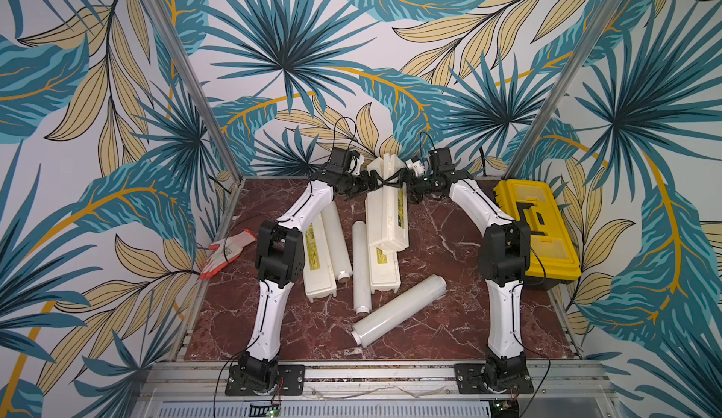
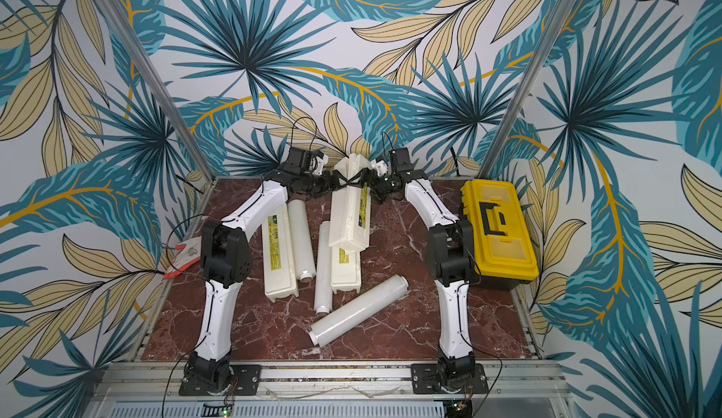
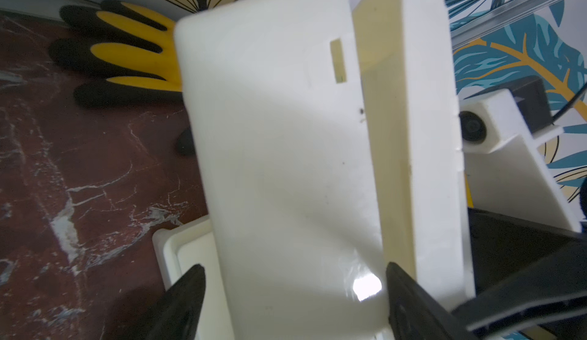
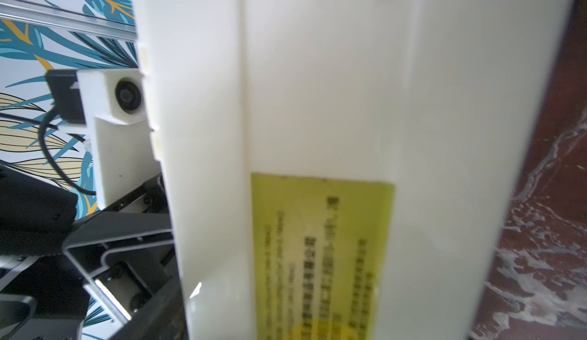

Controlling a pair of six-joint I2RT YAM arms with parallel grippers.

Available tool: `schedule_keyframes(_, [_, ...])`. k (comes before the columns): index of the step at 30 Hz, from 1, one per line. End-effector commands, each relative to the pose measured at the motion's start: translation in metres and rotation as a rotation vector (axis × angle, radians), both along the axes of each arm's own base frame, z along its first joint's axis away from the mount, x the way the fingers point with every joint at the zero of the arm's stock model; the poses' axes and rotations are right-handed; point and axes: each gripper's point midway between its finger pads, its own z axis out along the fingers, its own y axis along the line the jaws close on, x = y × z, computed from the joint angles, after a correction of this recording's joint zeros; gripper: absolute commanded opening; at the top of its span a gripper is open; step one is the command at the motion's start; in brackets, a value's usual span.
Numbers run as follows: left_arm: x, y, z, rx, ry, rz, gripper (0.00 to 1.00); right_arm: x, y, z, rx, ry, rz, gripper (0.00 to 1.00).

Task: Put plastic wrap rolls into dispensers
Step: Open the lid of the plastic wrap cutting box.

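Leaf-patterned wallpaper in teal and tan closes round a red marble tabletop (image 1: 449,318) on three sides. Both arms reach to the middle of its far edge. There the raised dispenser (image 1: 386,217) (image 2: 349,217) hangs tilted, far end up. Its near end rests on the second dispenser (image 1: 385,275) and covers most of it.

The left gripper (image 1: 379,183) meets the raised box from the left. In the left wrist view its fingers (image 3: 187,297) stand spread to either side of the cream panel. A sliver of gap shows beside one finger; the other overlaps the panel, so contact there cannot be told. The right gripper (image 1: 395,184) clamps the box from the right. Its fingers are outside the right wrist view, which the box and its blurred, unreadable yellow label (image 4: 320,252) nearly fill.

The third dispenser (image 1: 318,256) lies toward the left edge, its far end hidden under the left arm. All three plastic wrap rolls lie out on the marble:
- The first roll (image 1: 336,240) is just beside the third dispenser.
- The middle roll (image 1: 360,267) lies between the second and third dispensers.
- The slanted roll (image 1: 400,310) is nearer the front edge.

A yellow toolbox (image 1: 539,228) sits at the right edge, partly behind the right arm. A white-and-orange glove (image 1: 228,250) overhangs the left edge. A yellow-and-black glove (image 3: 127,52) shows only in the left wrist view, half hidden behind the raised box.
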Motion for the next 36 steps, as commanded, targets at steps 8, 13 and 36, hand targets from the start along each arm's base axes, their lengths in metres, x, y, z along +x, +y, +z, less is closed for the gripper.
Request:
schedule_keyframes(8, [0.001, 0.029, -0.044, 0.165, 0.053, 0.044, 0.67, -0.014, 0.019, 0.052, 0.052, -0.118, 0.123, 0.52])
schedule_keyframes(13, [0.0, 0.029, -0.048, 0.143, 0.076, 0.039, 0.68, -0.014, 0.018, 0.049, 0.056, -0.104, 0.126, 0.52])
schedule_keyframes(36, [0.032, 0.049, -0.014, -0.021, 0.063, 0.139, 1.0, -0.027, 0.032, 0.034, 0.096, -0.185, 0.276, 0.51])
